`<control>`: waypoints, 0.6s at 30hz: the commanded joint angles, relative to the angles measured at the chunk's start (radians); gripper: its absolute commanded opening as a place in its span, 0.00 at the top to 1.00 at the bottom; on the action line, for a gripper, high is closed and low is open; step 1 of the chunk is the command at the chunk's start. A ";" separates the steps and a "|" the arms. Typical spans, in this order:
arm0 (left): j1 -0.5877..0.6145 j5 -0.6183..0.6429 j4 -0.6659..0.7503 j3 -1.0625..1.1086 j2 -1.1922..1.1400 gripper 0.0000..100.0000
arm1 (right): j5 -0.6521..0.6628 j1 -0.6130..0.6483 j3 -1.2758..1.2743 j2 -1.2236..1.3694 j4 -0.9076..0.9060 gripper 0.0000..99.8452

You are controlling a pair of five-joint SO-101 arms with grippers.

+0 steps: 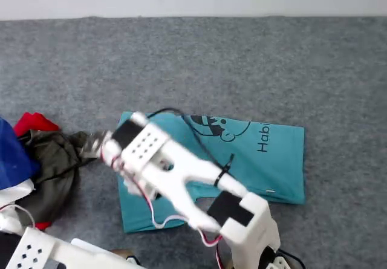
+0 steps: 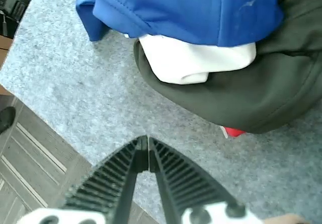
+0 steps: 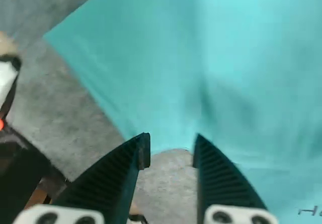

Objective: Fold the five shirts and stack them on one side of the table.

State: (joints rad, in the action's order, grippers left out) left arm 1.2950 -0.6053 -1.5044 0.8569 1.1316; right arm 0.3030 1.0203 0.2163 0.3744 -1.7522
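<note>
A teal shirt lies flat in the middle of the grey table, partly folded, with print on it. My right gripper hangs open over its edge, nothing between the fingers; from above it sits at the shirt's left side. A loose pile lies at the table's left: a blue shirt, a white one, a dark olive one and a red one. My left gripper is shut and empty, just off the pile near the table's front edge.
The right arm stretches across the teal shirt from the front. The left arm's white body is at the front left corner. Wooden floor shows past the table edge. Bare grey surface runs behind the teal shirt.
</note>
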 commanded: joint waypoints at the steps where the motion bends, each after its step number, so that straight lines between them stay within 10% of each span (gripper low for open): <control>1: 0.009 -0.009 0.046 0.035 0.006 0.98 | 0.008 0.067 -0.031 -0.059 0.016 0.78; 18: 0.011 -0.009 0.051 0.050 0.008 0.98 | 0.117 0.213 -0.032 0.122 0.064 0.78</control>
State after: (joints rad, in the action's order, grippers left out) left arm 1.2981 -0.6053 -1.4753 0.9106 1.1316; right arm 0.3644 1.2290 0.1765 0.5002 -1.6724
